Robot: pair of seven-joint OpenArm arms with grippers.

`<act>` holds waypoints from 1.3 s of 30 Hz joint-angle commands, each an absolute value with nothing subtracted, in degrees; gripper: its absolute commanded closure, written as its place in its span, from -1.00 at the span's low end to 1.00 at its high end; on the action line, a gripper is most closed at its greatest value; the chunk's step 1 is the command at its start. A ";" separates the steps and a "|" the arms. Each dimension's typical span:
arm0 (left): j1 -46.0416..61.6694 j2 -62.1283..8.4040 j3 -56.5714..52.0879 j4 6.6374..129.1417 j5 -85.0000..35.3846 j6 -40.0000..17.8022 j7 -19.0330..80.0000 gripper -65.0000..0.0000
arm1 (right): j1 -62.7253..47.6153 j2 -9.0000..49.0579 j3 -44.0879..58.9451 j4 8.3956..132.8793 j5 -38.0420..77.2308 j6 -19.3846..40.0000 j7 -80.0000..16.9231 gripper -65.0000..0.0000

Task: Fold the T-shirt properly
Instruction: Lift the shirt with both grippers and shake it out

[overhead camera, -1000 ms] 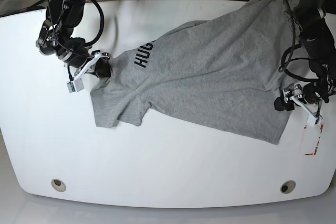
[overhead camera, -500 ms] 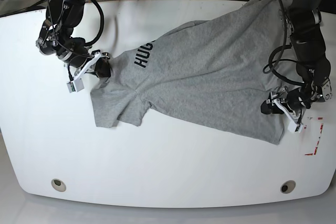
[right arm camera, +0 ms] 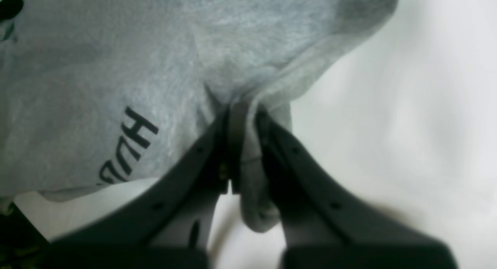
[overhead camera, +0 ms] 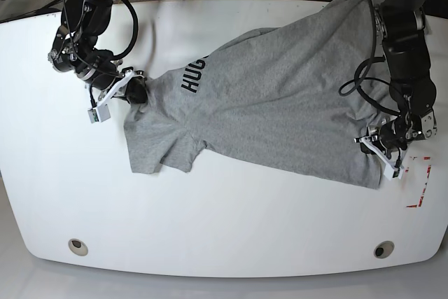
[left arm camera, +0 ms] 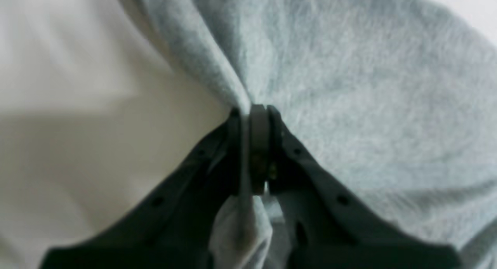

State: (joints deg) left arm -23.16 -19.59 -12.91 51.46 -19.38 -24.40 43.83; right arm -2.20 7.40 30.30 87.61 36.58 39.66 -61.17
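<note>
I had the grey T-shirt (overhead camera: 280,103) spread slantwise across the white table (overhead camera: 210,229), hem at the right edge and one corner trailing off the far edge. The left gripper (overhead camera: 381,150) was clamped tight on the hem near the right edge, a fold of cloth pinched between its fingers (left arm camera: 258,144). The right gripper (overhead camera: 133,91) was closed on the neck end toward the left edge, fabric bunched between its jaws. I judged both grips were meant to stretch the shirt flat for folding.
</note>
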 commanded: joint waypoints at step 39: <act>-51.03 -23.60 -13.05 108.00 -4.44 -15.96 52.18 1.00 | 72.48 27.74 2.59 72.48 28.97 40.00 -69.76 1.00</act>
